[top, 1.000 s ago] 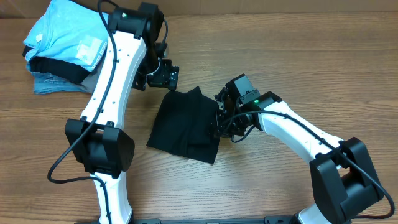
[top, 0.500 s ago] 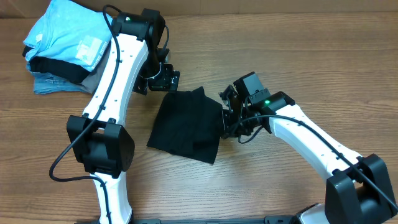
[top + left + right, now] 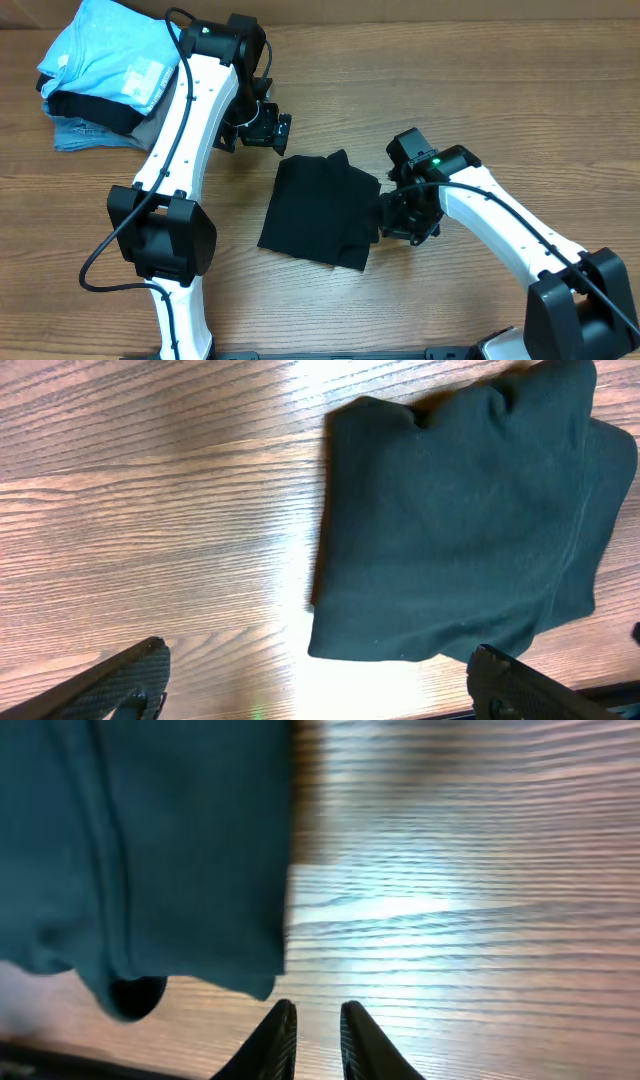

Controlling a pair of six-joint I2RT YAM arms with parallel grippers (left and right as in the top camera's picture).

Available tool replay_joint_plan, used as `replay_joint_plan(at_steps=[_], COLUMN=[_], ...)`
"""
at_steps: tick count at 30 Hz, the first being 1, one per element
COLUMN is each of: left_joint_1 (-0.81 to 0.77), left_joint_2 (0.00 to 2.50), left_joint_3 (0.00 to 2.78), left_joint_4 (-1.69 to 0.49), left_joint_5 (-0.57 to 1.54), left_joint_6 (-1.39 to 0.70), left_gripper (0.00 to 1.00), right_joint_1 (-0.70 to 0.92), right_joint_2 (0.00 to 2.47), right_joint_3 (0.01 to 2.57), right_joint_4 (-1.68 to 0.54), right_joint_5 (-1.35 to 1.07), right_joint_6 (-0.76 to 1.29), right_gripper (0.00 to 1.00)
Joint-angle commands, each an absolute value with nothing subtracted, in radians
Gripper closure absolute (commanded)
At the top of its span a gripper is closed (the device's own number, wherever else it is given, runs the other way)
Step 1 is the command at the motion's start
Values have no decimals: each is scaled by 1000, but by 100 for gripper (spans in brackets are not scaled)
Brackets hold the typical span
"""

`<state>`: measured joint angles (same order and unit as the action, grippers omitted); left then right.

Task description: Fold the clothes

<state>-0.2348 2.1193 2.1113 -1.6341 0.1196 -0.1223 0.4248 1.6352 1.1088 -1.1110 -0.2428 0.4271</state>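
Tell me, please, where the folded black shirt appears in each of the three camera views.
Overhead: the black shirt lies near the centre, between the two arms.
Left wrist: the shirt fills the upper right.
Right wrist: the shirt covers the upper left, blurred.
Shared landmark: the wood-grain table shows around it in every view.
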Motion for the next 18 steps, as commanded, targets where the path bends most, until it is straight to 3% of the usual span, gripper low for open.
replay_joint_plan(at_steps=[1, 4, 5, 6, 8, 18], left_joint_1=[-232, -232, -232, -232, -236, -250], left_joint_2=[2111, 2112, 2112, 2112, 2112, 2112], left_joint_3=[2106, 2105, 2103, 2102, 2094, 1935], left_joint_4=[-1633, -1623, -1607, -1586, -1528, -1305], left_joint_5=[127, 129, 138, 159, 238, 312], left_joint_6=[-104, -104, -104, -98, -44, 130], left_gripper=[2, 5, 11, 23, 40, 63], right_joint_1=[382, 378, 389, 402, 432, 562], right_joint_2=[1578, 1544, 1537, 1539, 1551, 1733], right_joint_3=[1159, 1189, 1188, 1187, 1175, 958], right_joint_4=[-1099, -1025, -969, -934, -872, -620], right_joint_5=[-280, -463, -538, -572, -585, -570], right_joint_6=[413, 323, 318, 318, 350, 689], right_gripper=[80, 68, 66, 66, 68, 85])
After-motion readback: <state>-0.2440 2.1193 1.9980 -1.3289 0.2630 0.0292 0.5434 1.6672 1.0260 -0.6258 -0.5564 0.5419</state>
